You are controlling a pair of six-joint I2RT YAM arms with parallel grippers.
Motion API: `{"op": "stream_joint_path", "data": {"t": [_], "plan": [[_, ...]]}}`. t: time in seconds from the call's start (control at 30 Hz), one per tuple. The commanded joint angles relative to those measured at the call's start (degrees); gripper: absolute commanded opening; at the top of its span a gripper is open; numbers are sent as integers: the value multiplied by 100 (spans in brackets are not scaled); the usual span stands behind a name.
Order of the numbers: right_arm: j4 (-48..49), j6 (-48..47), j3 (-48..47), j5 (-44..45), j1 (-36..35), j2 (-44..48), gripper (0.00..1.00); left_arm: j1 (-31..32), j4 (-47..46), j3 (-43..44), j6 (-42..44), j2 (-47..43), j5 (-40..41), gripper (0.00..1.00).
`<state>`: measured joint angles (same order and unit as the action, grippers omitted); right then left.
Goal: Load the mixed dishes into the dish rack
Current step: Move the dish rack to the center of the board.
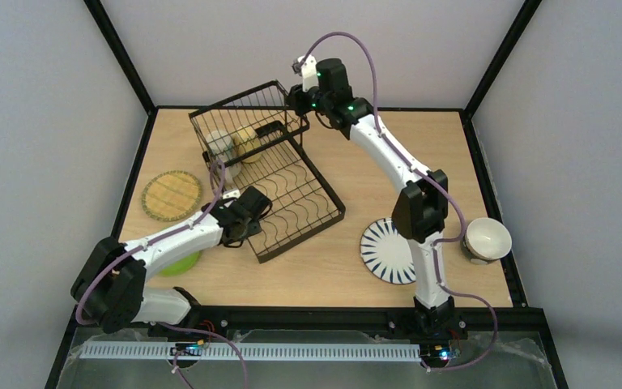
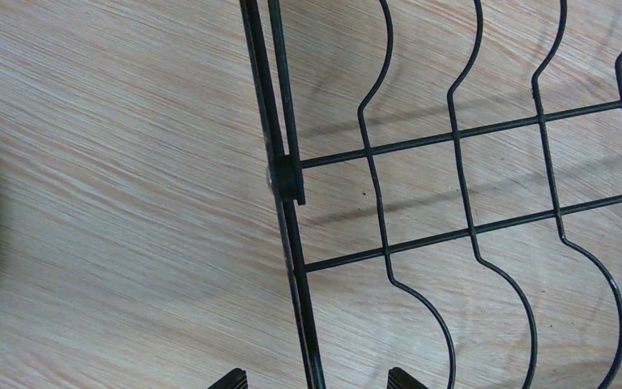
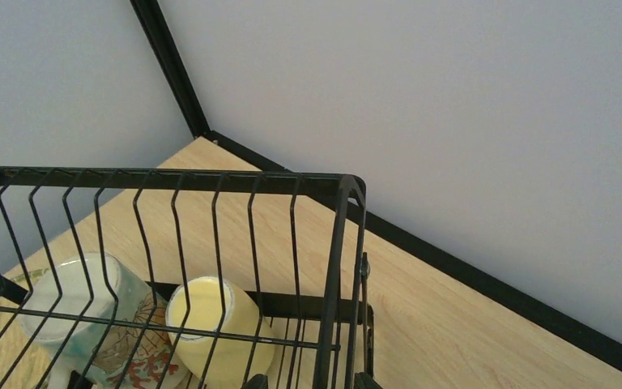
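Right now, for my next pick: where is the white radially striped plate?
Top view, near right: the white striped plate lies between the black wire dish rack and the white bowl.

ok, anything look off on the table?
The dish rack sits skewed, diagonal to the table edges. The white bowl is right at the table's right edge. Nothing spilled or visibly broken.

Two mugs (image 3: 210,324) were seated in the rack (image 1: 300,198) ahead of the right gripper (image 3: 308,382), its edge beneath the left gripper (image 2: 316,379).
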<state>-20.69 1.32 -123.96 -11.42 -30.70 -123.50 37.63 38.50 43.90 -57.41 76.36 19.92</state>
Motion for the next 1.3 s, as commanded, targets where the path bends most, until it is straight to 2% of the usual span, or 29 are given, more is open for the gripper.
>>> {"op": "stream_joint_path", "data": {"t": [0.0,0.2,0.37,0.47,0.77,1.27], "plan": [[-343,15,-372,9,2,-219,56,18,-146,-98,104,124,18,99],[-565,79,-729,146,4,-557,42,23,-166,-190,138,182,8,99],[-735,71,-940,424,2,-746,38,17,-169,-248,159,275,-11,99],[-873,83,-1094,650,2,-850,32,20,-188,-267,185,301,-15,99],[-1240,133,-1354,1410,2,-1028,1,17,-184,-165,247,520,45,99],[-1379,303,-1168,2409,2,-759,0,17,-92,-46,151,795,184,98]]}}
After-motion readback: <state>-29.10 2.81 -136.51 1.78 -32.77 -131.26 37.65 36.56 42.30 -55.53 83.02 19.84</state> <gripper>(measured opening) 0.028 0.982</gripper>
